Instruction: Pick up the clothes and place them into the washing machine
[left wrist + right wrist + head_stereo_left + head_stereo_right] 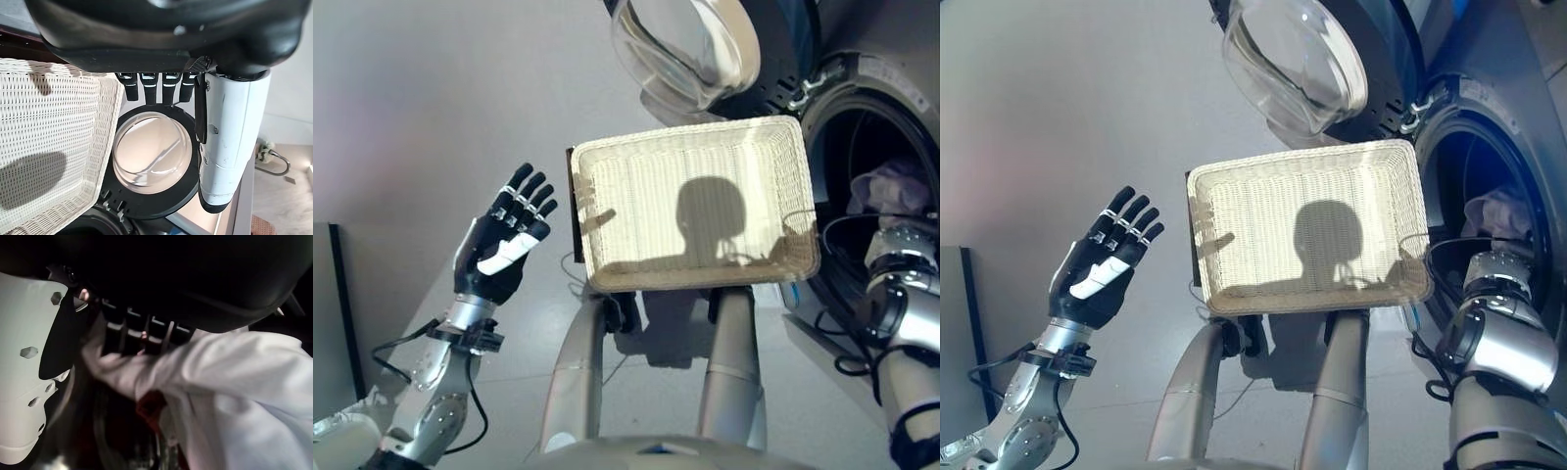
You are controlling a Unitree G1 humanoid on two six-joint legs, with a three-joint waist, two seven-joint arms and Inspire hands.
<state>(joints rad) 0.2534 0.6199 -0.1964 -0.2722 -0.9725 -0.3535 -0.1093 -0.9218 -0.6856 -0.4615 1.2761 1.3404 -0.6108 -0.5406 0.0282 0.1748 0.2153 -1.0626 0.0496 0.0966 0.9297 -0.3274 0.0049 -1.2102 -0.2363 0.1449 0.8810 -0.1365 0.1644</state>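
Already inside: pale white-lilac crumpled garment (891, 186) sitting in the dark round drum opening of the front-loading washing machine (862, 117), also seen up close in the right wrist view as white cloth (230, 382) bunched just past the fingers. Right robot hand (142, 333) reaching into the drum, wrist only showing in the eye views; fingers (117, 335) touching or buried in the cloth, now opening to let go of it. Judged as the drop-off stage, with the letting-go under way and pulling-out left to do.

Next outward: rectangular cream woven wicker basket (695, 201) just beside the drum mouth, nothing visible in it but shadow, so apparently no more clothes left to fetch, as far as shown. Round glass washer door with black rim (690, 44) swung open above the basket's far edge.

Left robot hand (504, 245) raised well apart from the basket on its left side, fingers straight and spread, holding nothing, idle.

Room for moving: drum rim close around the right wrist, basket edge near on the inner side, so a straight backward pull-out looks like the safe path; risk of cloth dragging out with the fingers. Plenty of open grey floor (440, 108) on the left side.
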